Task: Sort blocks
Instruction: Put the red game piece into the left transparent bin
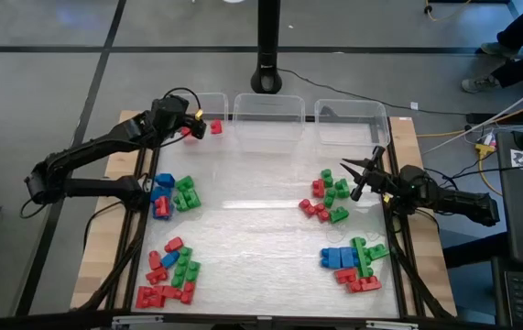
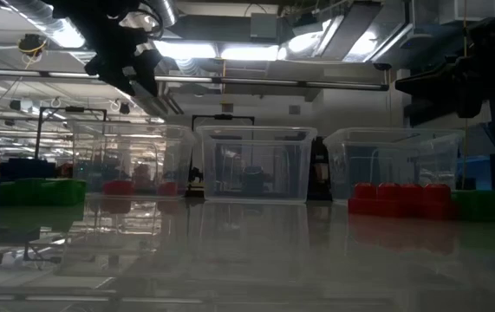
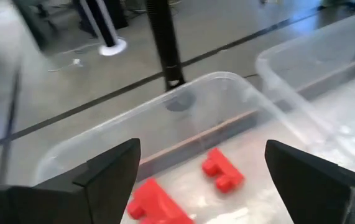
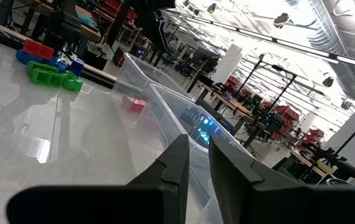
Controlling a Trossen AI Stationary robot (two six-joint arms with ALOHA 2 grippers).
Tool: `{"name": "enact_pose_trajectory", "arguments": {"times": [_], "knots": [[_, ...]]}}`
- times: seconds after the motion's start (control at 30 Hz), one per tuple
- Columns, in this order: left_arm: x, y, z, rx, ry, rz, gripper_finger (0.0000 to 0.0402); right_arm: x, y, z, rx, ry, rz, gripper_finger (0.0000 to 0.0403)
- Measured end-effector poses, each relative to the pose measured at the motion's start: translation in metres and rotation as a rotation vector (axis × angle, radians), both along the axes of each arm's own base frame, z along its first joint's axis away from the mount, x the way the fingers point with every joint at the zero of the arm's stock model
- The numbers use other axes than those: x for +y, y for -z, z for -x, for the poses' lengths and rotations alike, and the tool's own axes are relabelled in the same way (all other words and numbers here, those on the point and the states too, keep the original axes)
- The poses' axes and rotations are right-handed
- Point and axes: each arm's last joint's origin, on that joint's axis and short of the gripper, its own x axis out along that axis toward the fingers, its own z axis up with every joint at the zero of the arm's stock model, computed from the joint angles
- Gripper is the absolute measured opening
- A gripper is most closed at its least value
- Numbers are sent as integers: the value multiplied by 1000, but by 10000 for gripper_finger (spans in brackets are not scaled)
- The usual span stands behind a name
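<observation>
Hovering over the left clear bin (image 1: pixel 208 108), the left gripper (image 1: pixel 194 122) has its fingers spread apart and grasps nothing.
2 red blocks (image 3: pixel 222 169) lie on the floor of this bin, below the open fingers. The right gripper (image 1: pixel 364 174) waits at the right side of the table (image 1: pixel 252 211), fingers pressed almost together with nothing between them, just beside a mixed group of red and green blocks (image 1: pixel 327 195). Other groups of blocks (red, green and blue) lie at the left edge (image 1: pixel 173 194), front left (image 1: pixel 171 273) and front right (image 1: pixel 353 264). The middle bin (image 1: pixel 266 110) and right bin (image 1: pixel 351 115) stand in the same row.
</observation>
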Motion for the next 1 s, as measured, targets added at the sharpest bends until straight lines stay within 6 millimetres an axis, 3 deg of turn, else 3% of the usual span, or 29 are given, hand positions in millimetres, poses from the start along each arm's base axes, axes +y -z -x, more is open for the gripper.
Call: {"name": "enact_pose_trajectory", "arguments": {"times": [0.23,0.57,0.8,1.0], "knots": [[-31,3,-21,-84,340,154,333,0,0,0,0,0,0,65],[-107,13,-44,6,612,275,333,0,0,0,-2,-1,-5,65],[-149,-2,-48,192,504,413,333,0,1,0,-3,-4,-36,65],[-167,13,-44,351,238,656,333,0,2,0,8,0,-44,65]]}}
